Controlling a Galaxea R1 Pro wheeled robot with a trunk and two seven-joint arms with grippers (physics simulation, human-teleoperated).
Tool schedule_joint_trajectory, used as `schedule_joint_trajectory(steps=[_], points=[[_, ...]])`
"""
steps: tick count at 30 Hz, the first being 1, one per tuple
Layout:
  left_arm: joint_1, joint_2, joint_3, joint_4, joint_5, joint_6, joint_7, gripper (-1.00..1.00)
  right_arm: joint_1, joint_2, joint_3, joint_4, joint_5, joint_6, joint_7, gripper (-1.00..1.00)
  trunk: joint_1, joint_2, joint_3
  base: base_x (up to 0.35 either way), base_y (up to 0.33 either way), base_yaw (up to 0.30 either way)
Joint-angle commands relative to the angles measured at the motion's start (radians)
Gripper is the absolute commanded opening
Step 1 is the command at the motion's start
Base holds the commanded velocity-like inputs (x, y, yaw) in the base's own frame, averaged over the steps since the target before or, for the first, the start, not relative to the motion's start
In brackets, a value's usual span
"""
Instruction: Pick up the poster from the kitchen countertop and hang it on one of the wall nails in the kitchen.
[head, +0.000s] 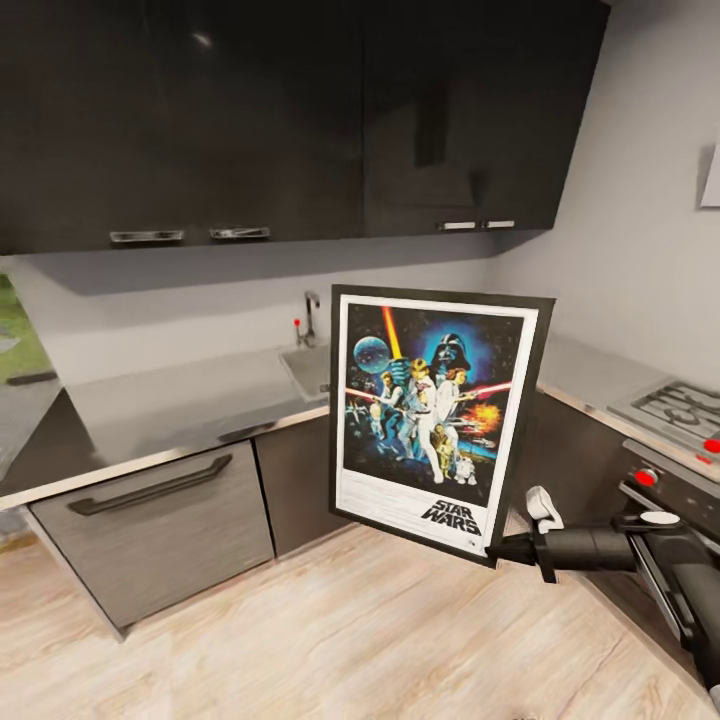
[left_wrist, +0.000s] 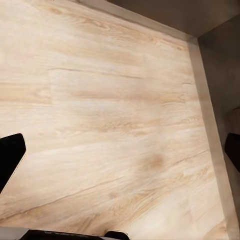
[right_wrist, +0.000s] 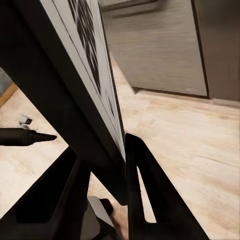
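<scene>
Right end effector (head: 510, 548) is clamped on the poster's (head: 432, 415) lower right corner, holding it upright above the wooden floor (head: 330, 640), near the steel kitchen counter (head: 180, 405). Left end effector (left_wrist: 120, 150) is spread wide over floor.

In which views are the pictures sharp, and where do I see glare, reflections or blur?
Head view: the poster is sharp and readable; the glossy black wall cabinets carry soft reflections and one small glare spot; the kitchen countertop has a dull sheen. Right wrist view: the poster's frame, very near, looks soft. Left wrist view: evenly lit wooden floor.
</scene>
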Motion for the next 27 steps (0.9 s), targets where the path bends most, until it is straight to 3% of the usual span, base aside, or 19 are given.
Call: schedule_joint_trajectory(steps=[1, 9, 17, 27], points=[[-0.002, 0.001, -0.008, -0.001, 0.011, -0.004, -0.003, 1.00, -0.001, 0.000, -0.002, -0.002, 0.008, 0.012, 0.008, -1.00, 0.000, -0.002, -0.002, -0.317, 0.098, 0.294], [-0.002, 0.001, -0.008, -0.001, 0.011, -0.004, -0.002, 1.00, 0.000, 0.000, 0.000, -0.002, 0.008, 0.012, 0.007, -1.00, 0.000, -0.002, -0.002, -0.164, 0.045, 0.290], [-0.002, 0.001, -0.008, -0.001, 0.012, -0.003, -0.002, 1.00, 0.000, 0.000, 0.000, -0.002, 0.008, 0.013, 0.007, -1.00, 0.000, -0.002, -0.002, -0.166, 0.141, 0.113], [-0.002, 0.001, -0.008, 0.000, 0.012, -0.003, -0.002, 1.00, 0.000, 0.000, 0.001, -0.002, 0.009, 0.011, 0.006, -1.00, 0.000, -0.002, -0.002, -0.106, 0.117, 0.258]])
